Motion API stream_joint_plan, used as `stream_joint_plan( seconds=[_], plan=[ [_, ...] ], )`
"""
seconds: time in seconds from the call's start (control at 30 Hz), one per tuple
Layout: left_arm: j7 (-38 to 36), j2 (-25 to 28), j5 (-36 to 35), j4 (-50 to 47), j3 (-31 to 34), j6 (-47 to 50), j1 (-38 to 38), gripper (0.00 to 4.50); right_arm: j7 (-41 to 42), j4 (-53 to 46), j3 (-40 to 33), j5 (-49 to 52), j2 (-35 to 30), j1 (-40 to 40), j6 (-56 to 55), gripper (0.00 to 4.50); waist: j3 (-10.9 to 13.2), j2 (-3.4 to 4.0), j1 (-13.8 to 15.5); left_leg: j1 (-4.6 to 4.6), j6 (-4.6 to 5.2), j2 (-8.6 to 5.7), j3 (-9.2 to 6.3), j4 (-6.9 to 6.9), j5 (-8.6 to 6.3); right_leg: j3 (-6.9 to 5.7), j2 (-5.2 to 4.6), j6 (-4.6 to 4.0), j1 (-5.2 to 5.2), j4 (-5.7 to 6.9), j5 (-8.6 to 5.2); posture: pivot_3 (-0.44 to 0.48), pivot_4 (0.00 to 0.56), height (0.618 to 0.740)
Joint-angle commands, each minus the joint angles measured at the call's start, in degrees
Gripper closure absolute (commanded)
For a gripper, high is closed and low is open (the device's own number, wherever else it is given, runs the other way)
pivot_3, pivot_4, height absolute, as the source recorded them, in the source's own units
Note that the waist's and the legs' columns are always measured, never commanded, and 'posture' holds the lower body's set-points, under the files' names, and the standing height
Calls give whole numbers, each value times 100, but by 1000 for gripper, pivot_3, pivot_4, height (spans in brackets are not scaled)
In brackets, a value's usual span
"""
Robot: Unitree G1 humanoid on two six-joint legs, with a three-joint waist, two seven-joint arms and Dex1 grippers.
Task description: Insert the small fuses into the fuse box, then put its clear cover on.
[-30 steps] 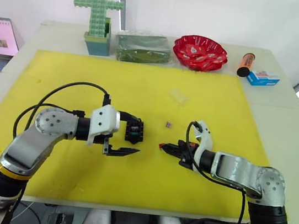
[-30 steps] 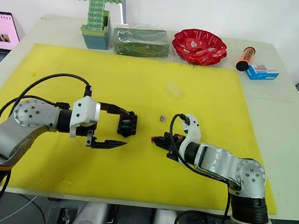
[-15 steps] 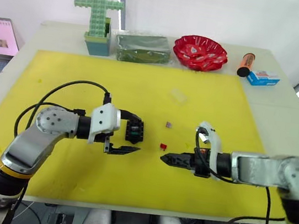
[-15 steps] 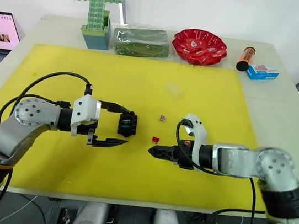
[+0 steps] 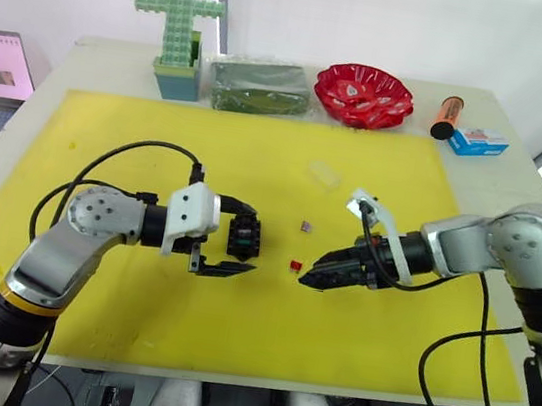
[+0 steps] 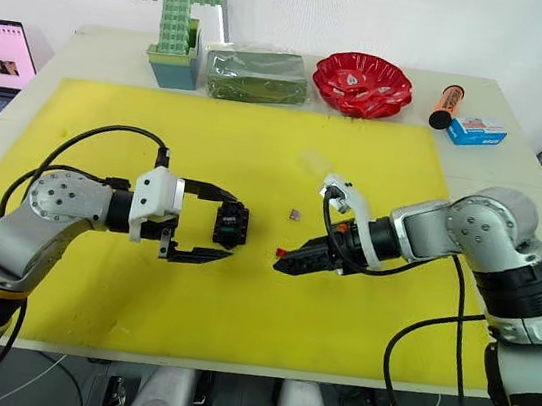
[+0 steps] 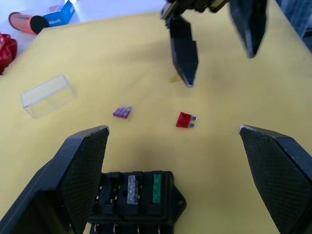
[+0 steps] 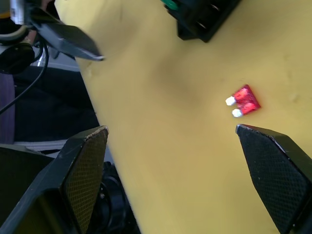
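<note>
Near the middle of the yellow surface [image 5: 111, 120], the fuse box [image 7: 137, 201] stands between the spread fingers of the left gripper [image 5: 228, 251], with a grey and a green fuse already seated in its slots. Two fuses are left: the red fuse [image 7: 185, 120] lies loose just beside the right gripper [image 5: 307, 277], whose fingers are apart and empty, and the mauve fuse [image 7: 122, 112] lies a little toward the far edge. The clear cover [image 7: 48, 96] rests farther back, not yet on. I judge the task about half done.
</note>
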Motion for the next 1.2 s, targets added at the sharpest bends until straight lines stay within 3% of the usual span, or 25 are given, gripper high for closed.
stream_joint_plan(
  seconds=[0.03, 0.33, 0.7, 0.83, 1.2],
  plan=[
    [-156, 86, -215, -173, 128, 46, -38, 0, 684, 216, 194, -720, 76, -233, -251, 41, 0, 0, -3, 0, 0, 0, 0, 0, 0, 0, 0, 0, 0, 0, 0, 0, 150, 740],
    [-612, 357, -350, -52, 102, 120, -143, 0, 1318, 832, 325, -1835, 603, -326, -382, 41, 0, 0, -7, 0, 0, -1, 1, 1, 0, -1, 1, 0, 0, 3, 0, 0, 150, 740],
    [-748, 463, -322, 38, 130, 78, -163, 0, 1700, 1037, 285, -2438, 982, -241, -392, 41, 0, 0, -9, 1, 0, -1, 0, 0, 0, -1, 2, 0, -2, 5, 0, 0, 150, 740],
    [-758, 469, -313, 79, 143, 62, -154, 0, 1859, 1163, 306, -2621, 1043, -252, -417, 1318, 0, 0, -10, 1, 0, -1, 1, 0, 0, -1, 2, 1, -2, 6, 0, 0, 150, 740],
    [-700, 429, -251, 117, 114, 11, -158, 0, 2098, 1447, 253, -2872, 1260, -302, -352, 1318, 0, 1, -11, 1, 0, -1, 1, 0, 0, -1, 3, 0, -2, 7, 0, 0, 150, 740]
  ],
)
